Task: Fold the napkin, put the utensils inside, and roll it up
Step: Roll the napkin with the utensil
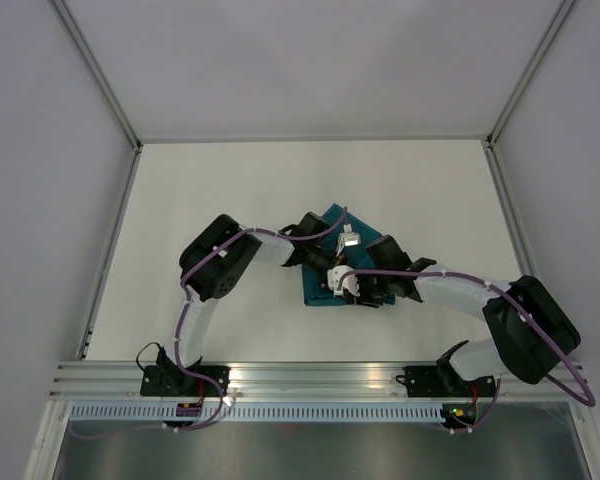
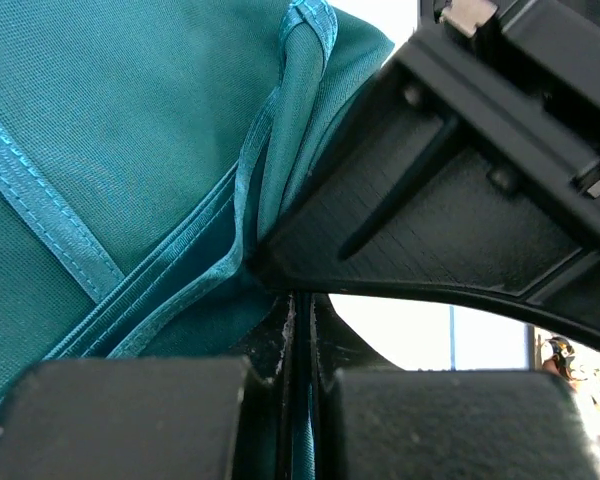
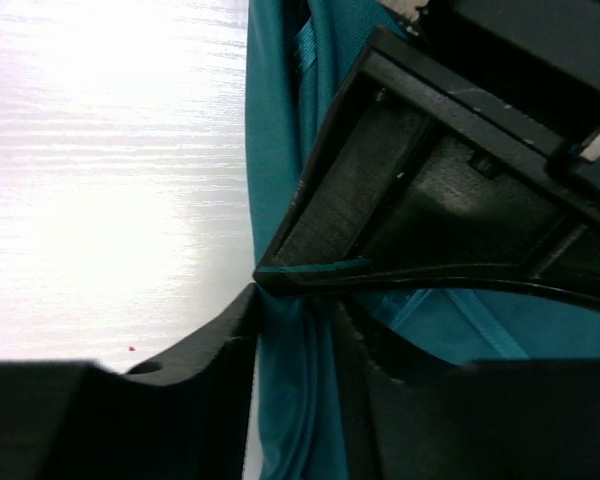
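The teal napkin (image 1: 316, 288) lies bunched at the middle of the white table, mostly under both grippers. My left gripper (image 1: 327, 258) comes in from the left and my right gripper (image 1: 338, 284) from the right; they meet tip to tip over the cloth. In the left wrist view the gripper (image 2: 300, 330) is shut on a thin hemmed fold of the napkin (image 2: 130, 130), with the right gripper's black body (image 2: 460, 200) just ahead. In the right wrist view the gripper (image 3: 298, 310) is closing on a bunched fold of the napkin (image 3: 275, 150), touching the left gripper (image 3: 430, 200). No utensils are in view.
The white table (image 1: 230, 190) is bounded by grey walls at the back and both sides, with metal frame posts (image 1: 110, 90) at the corners. An aluminium rail (image 1: 310, 378) carrying the arm bases runs along the near edge.
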You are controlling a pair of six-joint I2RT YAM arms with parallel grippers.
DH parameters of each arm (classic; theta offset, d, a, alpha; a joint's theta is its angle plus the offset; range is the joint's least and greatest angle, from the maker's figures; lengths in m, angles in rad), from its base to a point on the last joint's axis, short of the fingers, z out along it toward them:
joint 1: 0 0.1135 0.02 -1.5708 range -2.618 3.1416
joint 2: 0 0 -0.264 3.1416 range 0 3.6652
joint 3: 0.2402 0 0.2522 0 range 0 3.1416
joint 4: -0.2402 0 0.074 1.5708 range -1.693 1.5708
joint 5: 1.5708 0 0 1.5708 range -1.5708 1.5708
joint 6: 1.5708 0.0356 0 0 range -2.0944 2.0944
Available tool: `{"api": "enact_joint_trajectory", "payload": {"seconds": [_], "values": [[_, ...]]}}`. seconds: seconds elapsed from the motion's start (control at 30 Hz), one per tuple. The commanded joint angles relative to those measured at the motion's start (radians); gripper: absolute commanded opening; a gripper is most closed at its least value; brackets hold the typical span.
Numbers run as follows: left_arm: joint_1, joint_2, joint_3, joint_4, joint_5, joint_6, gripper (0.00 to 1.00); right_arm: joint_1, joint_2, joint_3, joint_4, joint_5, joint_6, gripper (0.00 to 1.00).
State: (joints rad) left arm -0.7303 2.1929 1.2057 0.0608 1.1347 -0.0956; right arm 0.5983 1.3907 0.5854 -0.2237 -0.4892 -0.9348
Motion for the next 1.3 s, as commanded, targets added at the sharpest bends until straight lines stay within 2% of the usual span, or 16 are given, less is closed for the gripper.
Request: {"api": "enact_joint_trajectory", "payload": {"seconds": [0.0, 0.03, 0.07, 0.3, 0.4, 0.63, 0.77, 0.9, 1.0, 1.1, 1.27], "values": [[0.003, 0.041, -0.001, -0.05, -0.088, 0.005, 0.03, 0.005, 0.056, 0.034, -0.046, -0.011, -0.001, 0.38], [0.003, 0.039, -0.001, -0.049, -0.09, 0.002, 0.06, 0.005, 0.067, 0.051, -0.061, -0.018, -0.002, 0.3], [0.009, 0.038, -0.003, -0.046, -0.093, -0.004, 0.08, 0.005, 0.077, 0.059, -0.092, -0.02, -0.005, 0.28], [0.031, -0.022, -0.046, 0.036, -0.122, -0.079, 0.27, -0.009, 0.177, 0.135, -0.239, -0.061, -0.035, 0.18], [0.042, -0.065, -0.08, 0.102, -0.145, -0.115, 0.31, -0.028, 0.251, 0.212, -0.33, -0.097, -0.056, 0.16], [0.069, -0.162, -0.152, 0.204, -0.292, -0.165, 0.33, -0.097, 0.407, 0.343, -0.531, -0.212, -0.136, 0.15], [0.097, -0.232, -0.243, 0.339, -0.421, -0.22, 0.34, -0.138, 0.493, 0.405, -0.641, -0.256, -0.189, 0.15], [0.098, -0.355, -0.337, 0.442, -0.571, -0.214, 0.34, -0.167, 0.579, 0.487, -0.735, -0.295, -0.232, 0.15], [0.097, -0.436, -0.42, 0.537, -0.699, -0.196, 0.33, -0.183, 0.636, 0.534, -0.792, -0.304, -0.24, 0.15], [0.086, -0.501, -0.512, 0.635, -0.768, -0.156, 0.34, -0.195, 0.669, 0.568, -0.806, -0.305, -0.234, 0.15], [0.0, -0.619, -0.616, 0.701, -0.904, -0.028, 0.38, -0.21, 0.726, 0.628, -0.859, -0.321, -0.231, 0.15]]}}
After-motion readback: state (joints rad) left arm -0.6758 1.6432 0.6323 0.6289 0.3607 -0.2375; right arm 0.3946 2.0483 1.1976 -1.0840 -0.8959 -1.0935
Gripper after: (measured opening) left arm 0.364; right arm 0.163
